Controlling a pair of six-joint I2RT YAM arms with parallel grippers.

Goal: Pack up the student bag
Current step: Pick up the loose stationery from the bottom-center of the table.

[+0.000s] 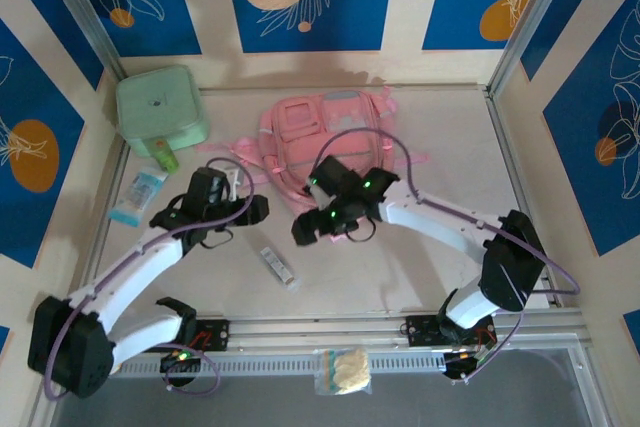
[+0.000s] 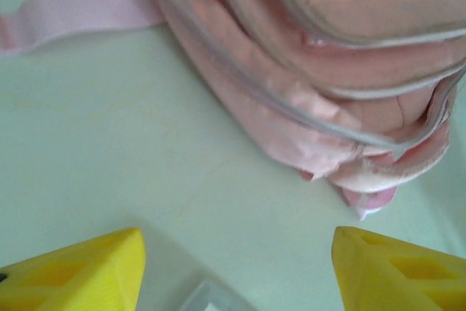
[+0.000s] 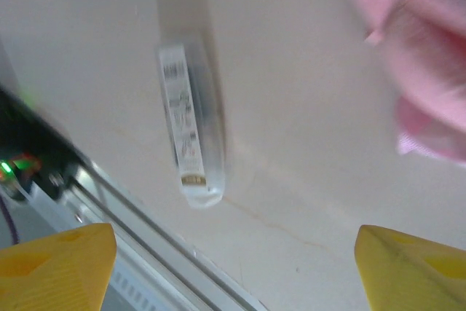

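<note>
Seen from above, the student bag (image 1: 325,127) lies flat at the far centre of the tabletop (image 1: 420,257). Its long axis runs near to far. Your two arms reach in from the near edge and hang just short of the bag's near end.

The left gripper (image 2: 238,256) is open, its yellow fingers wide apart with nothing held. The bag sits ahead of it and to its right. The right gripper (image 3: 234,256) is also open and empty.

Ahead of the right gripper a clear tube (image 3: 191,132) lies on the tabletop between the arms, nearer you than the bag. Its length runs far-left to near-right. The right gripper looks closer to the tube, so a pick probably falls to that arm, fingers turned across the tube's length.
</note>
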